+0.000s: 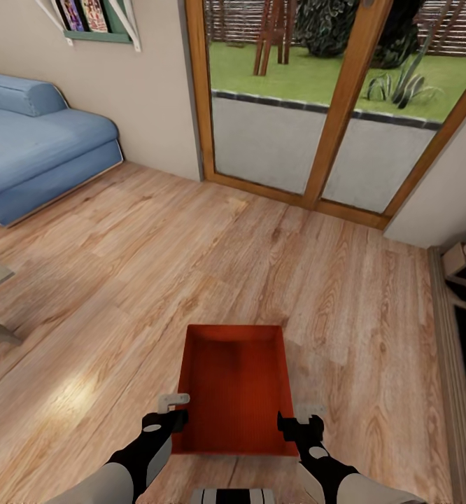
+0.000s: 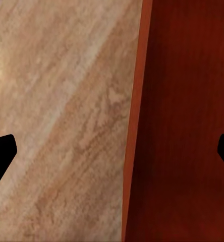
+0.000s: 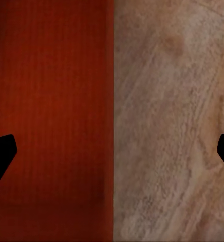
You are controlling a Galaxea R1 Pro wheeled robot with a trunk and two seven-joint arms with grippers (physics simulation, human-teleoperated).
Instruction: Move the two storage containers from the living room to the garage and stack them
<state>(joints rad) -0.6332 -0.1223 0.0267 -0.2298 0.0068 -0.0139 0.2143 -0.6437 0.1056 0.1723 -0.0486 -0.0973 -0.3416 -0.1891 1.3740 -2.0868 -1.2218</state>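
Floor point(image 1: 191, 245): light wood planks, open across frame centre.
Edges: blue sofa point(image 1: 37, 150) upper left; glass doors point(image 1: 317, 105) top centre-right.
Container point(image 1: 234, 388): 1 orange-red shallow bin, no lid, lower centre, betw. both arms.
L gripper point(image 1: 168, 418): jaws wide, straddling bin's left wall point(image 2: 134, 126); grip can't tell.
R gripper point(image 1: 297, 424): jaws wide over right wall point(image 3: 112, 121); grip can't tell.
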